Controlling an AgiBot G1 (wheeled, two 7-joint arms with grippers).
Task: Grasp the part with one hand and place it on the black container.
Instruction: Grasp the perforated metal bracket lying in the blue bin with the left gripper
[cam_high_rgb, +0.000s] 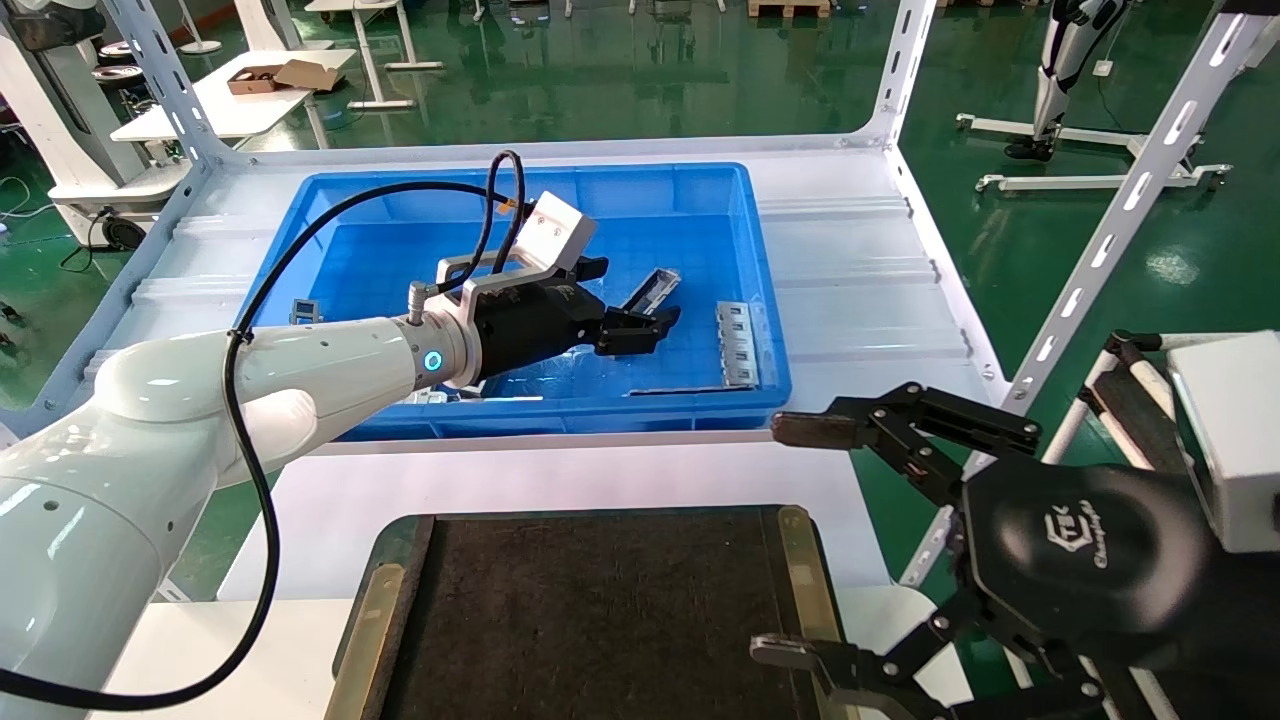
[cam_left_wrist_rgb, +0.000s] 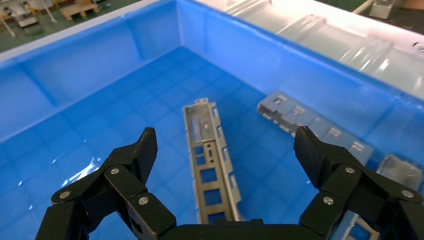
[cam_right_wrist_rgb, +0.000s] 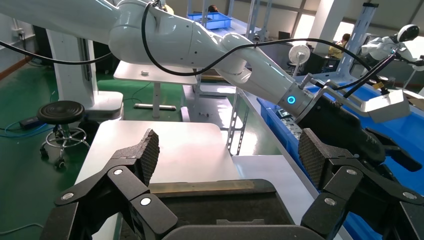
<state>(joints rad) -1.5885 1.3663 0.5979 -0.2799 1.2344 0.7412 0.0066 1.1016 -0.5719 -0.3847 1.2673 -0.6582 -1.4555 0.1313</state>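
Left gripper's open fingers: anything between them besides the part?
No. In the left wrist view only the part lies between the left gripper's fingers, on the bare floor of the blue bin.

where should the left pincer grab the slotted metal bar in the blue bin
Grip the part across its narrow width near mid-length, coming in at a low slant. It lies flat on the blue bin floor with raised edges up, and the open left pincer already straddles it, a finger on either long side.
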